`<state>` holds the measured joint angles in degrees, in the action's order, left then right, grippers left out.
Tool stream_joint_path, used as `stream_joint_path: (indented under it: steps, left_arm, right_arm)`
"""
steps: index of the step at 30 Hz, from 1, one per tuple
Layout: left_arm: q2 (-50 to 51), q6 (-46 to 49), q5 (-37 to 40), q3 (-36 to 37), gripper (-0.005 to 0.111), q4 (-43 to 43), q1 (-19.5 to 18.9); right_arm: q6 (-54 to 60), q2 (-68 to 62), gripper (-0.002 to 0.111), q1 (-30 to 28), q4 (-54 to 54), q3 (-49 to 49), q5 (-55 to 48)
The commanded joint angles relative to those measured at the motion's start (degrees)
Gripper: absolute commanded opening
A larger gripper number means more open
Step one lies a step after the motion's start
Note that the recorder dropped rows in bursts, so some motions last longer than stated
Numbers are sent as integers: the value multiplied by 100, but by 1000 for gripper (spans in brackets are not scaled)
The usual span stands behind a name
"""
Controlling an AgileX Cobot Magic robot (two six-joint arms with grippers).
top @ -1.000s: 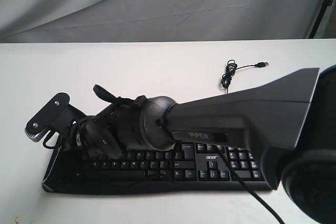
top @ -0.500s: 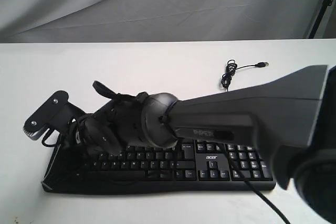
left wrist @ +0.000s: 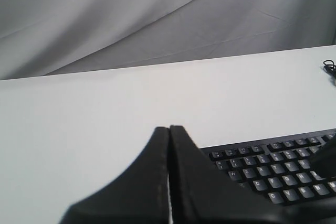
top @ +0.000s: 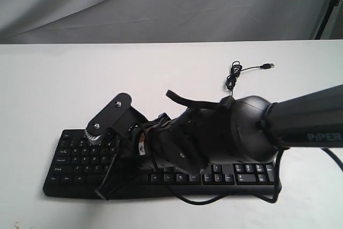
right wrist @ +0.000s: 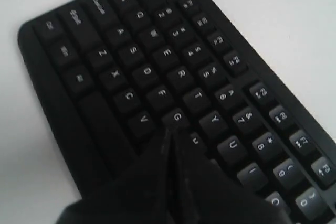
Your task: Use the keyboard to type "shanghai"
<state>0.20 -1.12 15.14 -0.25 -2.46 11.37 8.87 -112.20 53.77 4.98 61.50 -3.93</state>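
The black keyboard point(top: 75, 154) lies near the front edge of the white table point(top: 64, 79), its middle covered by my right arm. My right gripper point(top: 124, 160) reaches across over the letter keys. In the right wrist view my right gripper point(right wrist: 171, 132) is shut with nothing in it, its tip just below the G key point(right wrist: 176, 117) and beside H; the key under the tip is hidden. In the left wrist view my left gripper point(left wrist: 169, 128) is shut and empty, hovering off the keyboard's point(left wrist: 273, 166) left end. It does not show in the exterior view.
The keyboard's thin USB cable point(top: 233, 76) lies coiled on the table behind the keyboard, plug point(top: 268, 66) pointing right. A grey cloth backdrop point(top: 161, 4) hangs behind the table. A cable loop point(top: 104, 189) from the right wrist dangles over the keyboard's front edge.
My right arm has swung rightward along the keyboard, from its left end to the middle letter keys. The left-hand keys are now uncovered.
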Motion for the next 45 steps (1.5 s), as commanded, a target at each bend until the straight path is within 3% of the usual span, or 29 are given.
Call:
stream_joint_path:
  steps: [1, 34, 45]
  left_arm:
    - [-20, -16, -27, 25, 0, -4, 23]
    - [-20, -16, -27, 25, 0, -4, 23]
    - [-20, -16, -27, 25, 0, -4, 23]
  right_arm:
    - [-40, -19, 0, -53, 50, -76, 184]
    - [-1, -187, 0, -114, 50, -65, 220]
    - [47, -650, 0, -114, 36, 826, -200]
